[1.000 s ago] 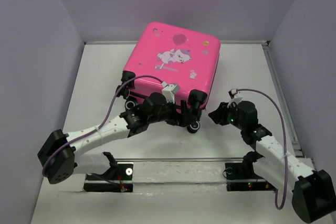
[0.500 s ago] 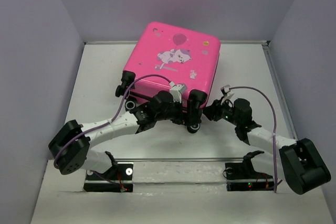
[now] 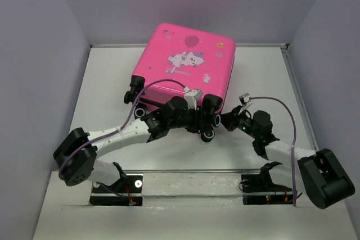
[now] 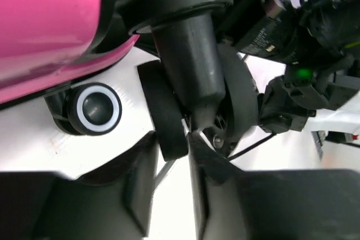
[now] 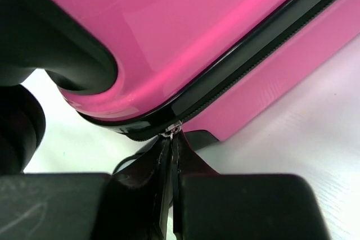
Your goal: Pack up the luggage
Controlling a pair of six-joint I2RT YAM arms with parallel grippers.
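Now the right end effector [image 5: 171, 145] had reached the luggage [image 3: 188, 66] and pinched shut on its zipper pull [image 5: 173, 130]; zipping could begin.

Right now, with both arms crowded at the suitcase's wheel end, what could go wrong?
1. The right fingers pinch the small zipper pull only at their tips; it may slip free when pulled.
2. The left fingers appear to clamp a caster wheel, which likely swivels, so the luggage may slide rather than stay braced.
3. The right arm sits just behind that wheel; the arms could collide.
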